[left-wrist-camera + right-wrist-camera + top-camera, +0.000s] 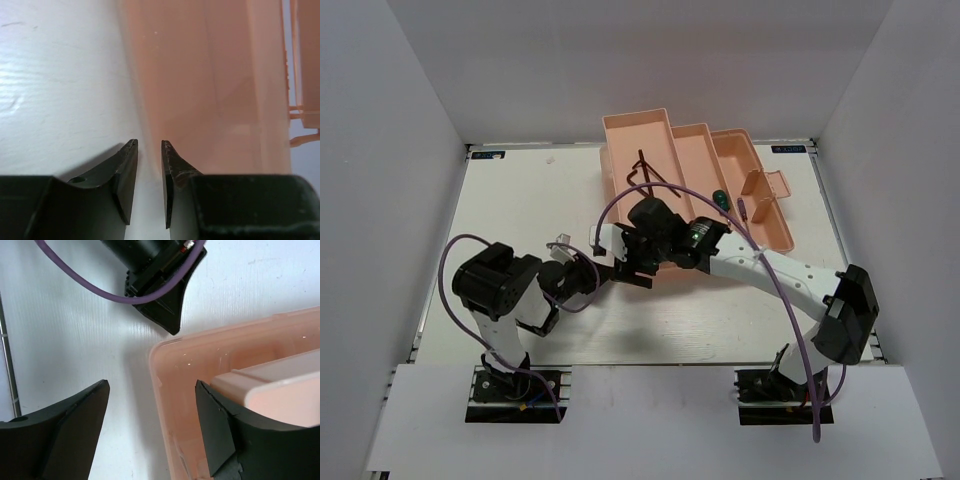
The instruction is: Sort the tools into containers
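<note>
The salmon-pink toolbox (620,125) stands open at the back, its trays fanned out as the containers. Dark hex keys (642,170) lie in its left tray. A green-handled screwdriver (720,198) and a thin driver (742,208) rest in a right-hand compartment. My right gripper (625,262) is open wide at the box's near left corner. In the right wrist view it (151,383) straddles the toolbox (185,365) wall, gripping nothing. My left gripper (598,272) sits just left of that corner. Seen from its own wrist, it (149,142) is slightly open and empty beside the toolbox (200,100) wall.
The white table (520,200) is walled in by white panels on three sides. The right arm (790,275) reaches across the front of the toolbox. A purple cable (100,287) and one of the left gripper's fingers (167,310) show at the top of the right wrist view.
</note>
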`<state>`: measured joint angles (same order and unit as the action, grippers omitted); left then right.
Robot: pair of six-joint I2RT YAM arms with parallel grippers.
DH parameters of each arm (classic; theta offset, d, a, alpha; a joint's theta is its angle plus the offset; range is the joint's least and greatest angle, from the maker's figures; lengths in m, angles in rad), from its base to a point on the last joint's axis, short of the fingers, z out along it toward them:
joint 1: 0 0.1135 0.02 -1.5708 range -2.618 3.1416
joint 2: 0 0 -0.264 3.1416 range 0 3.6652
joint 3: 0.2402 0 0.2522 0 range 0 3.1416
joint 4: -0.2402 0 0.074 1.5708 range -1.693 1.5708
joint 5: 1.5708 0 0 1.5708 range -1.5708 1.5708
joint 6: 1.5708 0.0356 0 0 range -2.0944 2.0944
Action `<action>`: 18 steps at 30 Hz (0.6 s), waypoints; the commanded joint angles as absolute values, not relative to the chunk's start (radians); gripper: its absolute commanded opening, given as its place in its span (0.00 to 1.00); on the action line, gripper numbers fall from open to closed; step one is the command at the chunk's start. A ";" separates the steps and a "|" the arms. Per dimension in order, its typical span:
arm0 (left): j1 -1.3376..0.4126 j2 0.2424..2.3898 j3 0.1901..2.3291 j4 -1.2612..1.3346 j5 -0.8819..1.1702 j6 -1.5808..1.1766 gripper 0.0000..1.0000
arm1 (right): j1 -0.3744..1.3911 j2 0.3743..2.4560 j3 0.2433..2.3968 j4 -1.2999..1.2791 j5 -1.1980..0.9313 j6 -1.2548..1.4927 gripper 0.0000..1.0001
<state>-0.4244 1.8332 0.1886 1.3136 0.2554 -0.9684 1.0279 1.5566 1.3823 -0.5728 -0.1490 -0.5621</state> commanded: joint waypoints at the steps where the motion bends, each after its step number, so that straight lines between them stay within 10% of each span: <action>1: -0.408 1.844 0.233 1.787 0.313 -0.988 0.36 | 1.026 1.520 1.382 -0.571 -0.173 -0.595 0.76; 10: -0.408 1.893 0.275 1.787 0.313 -1.028 0.36 | 1.032 1.554 1.347 -0.594 -0.124 -0.658 0.74; 18: -0.399 1.524 0.178 1.328 0.186 -0.882 0.49 | 1.040 1.672 1.262 -0.514 -0.043 -0.703 0.74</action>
